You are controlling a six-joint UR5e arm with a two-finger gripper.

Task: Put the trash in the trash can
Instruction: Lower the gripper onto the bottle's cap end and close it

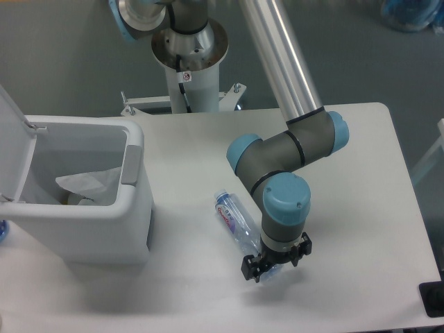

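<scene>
The clear plastic bottle (233, 216) with a blue-red label lies slanted on the white table, its cap end toward the trash can. My gripper (272, 266) points straight down over the bottle's near end, its black fingers spread on either side of it, open. The wrist partly hides that end of the bottle. The crumpled white wrapper (88, 184) lies inside the trash can (136, 148), a large white bin at the left whose hinged lid (12, 137) stands up.
The arm's base column (189, 66) rises behind the table's far edge. The arm's elbow links (291, 146) hang over the table's middle. A black object (433, 298) sits at the table's near right corner.
</scene>
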